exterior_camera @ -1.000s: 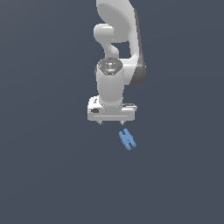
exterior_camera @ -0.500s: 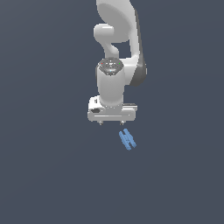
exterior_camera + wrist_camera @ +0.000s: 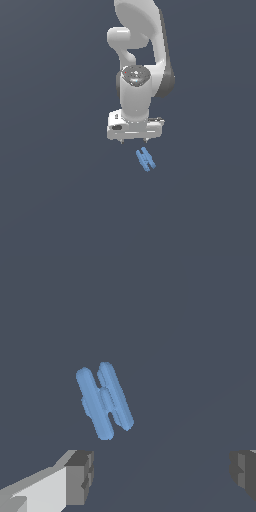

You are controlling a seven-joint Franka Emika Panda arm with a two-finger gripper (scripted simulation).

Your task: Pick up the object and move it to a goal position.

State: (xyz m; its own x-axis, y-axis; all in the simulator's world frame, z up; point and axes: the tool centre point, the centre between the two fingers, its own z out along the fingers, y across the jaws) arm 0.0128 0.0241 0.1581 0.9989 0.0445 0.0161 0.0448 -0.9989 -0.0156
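The object (image 3: 145, 159) is a tiny light-blue piece with an H-like outline, lying flat on the dark grey floor. It shows larger in the wrist view (image 3: 104, 400), slightly tilted. My white gripper (image 3: 134, 142) hovers just behind it in the exterior view, pointing down, a little toward the exterior view's left of the piece. The grey fingertips (image 3: 80, 477) stand wide apart with nothing between them, so the gripper (image 3: 162, 473) is open. The object lies beyond the fingers and is not between them.
The white arm (image 3: 142, 45) rises above the gripper toward the top of the exterior view. A plain dark grey surface (image 3: 60, 200) surrounds everything.
The wrist joint has turned slightly; the gripper body has shifted slightly toward the exterior view's right, and the object stays where it was.
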